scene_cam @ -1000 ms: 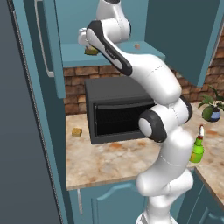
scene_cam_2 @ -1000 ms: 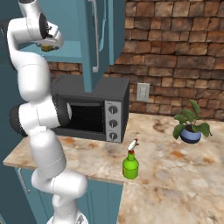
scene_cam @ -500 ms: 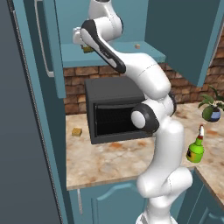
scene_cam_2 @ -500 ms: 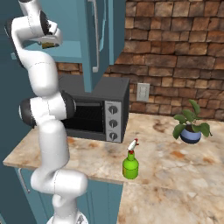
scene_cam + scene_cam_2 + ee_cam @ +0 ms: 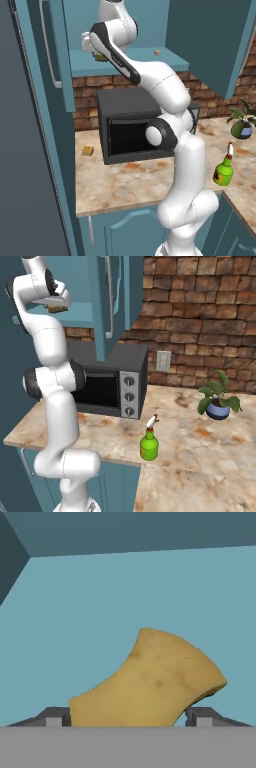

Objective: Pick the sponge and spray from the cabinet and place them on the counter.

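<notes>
The spray (image 5: pixel 149 442) is seen standing upright on the counter (image 5: pixel 215 448) in the lower centre of the right base view, near the front edge and well apart from the potted plant (image 5: pixel 218 400) at mid right. In the left base view the same bottle is found at the right edge, past the arm. That half of the task is judged done.

The sponge (image 5: pixel 150 682) is not yet on the counter. In the hand view it is seen low in the centre of the frame, held at a slant in front of the pale teal cabinet (image 5: pixel 127 60), with one dark finger tip to either side of it. The gripper (image 5: pixel 127 716) is judged to be closed on the sponge. In the left base view the hand is placed at the upper left, up at the shelf, with a mustard patch showing just beside it.

A small tan cube (image 5: pixel 157 52) is noted further right on the shelf, and a small orange-tan block (image 5: pixel 88 150) on the counter left of the microwave (image 5: pixel 131 125).

Left to do, by judgement: carrying the sponge out of the cabinet and setting it down on the counter.
</notes>
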You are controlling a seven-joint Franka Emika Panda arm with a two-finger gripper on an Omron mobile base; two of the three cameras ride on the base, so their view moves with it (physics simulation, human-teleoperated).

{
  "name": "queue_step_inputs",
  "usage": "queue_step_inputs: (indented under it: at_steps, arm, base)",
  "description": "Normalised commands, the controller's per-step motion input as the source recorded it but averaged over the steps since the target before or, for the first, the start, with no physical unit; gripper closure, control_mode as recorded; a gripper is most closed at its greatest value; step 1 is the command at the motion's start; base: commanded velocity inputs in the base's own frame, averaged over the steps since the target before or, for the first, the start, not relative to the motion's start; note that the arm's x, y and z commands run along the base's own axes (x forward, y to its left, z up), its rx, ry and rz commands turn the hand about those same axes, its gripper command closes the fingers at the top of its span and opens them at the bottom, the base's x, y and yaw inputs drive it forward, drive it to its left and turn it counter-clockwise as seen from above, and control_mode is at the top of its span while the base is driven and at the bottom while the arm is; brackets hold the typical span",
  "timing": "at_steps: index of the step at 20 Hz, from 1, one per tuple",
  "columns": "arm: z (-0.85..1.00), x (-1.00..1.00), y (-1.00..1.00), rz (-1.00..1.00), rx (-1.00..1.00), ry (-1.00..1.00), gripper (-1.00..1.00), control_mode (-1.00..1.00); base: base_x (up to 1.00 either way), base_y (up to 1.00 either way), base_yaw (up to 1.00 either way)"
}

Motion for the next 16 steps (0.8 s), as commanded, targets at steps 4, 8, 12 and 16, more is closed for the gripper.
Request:
queue_step_inputs:
  at_steps: [4,8,12,16]
  arm:
    - [-0.08,0.0,0.0,0.0,0.0,0.09,1.0,-1.0]
    - [-0.14,-0.32,-0.05,0.0,0.0,0.09,1.0,-1.0]
    - [-0.09,-0.8,-0.24,0.0,0.0,0.03,1.0,-1.0]
    - [-0.09,-0.95,-0.3,0.0,0.0,0.0,1.0,-1.0]
  base:
    - [0.0,0.0,0.0]
    - [0.0,0.0,0.0]
    - [0.0,0.0,0.0]
    - [0.0,0.0,0.0]
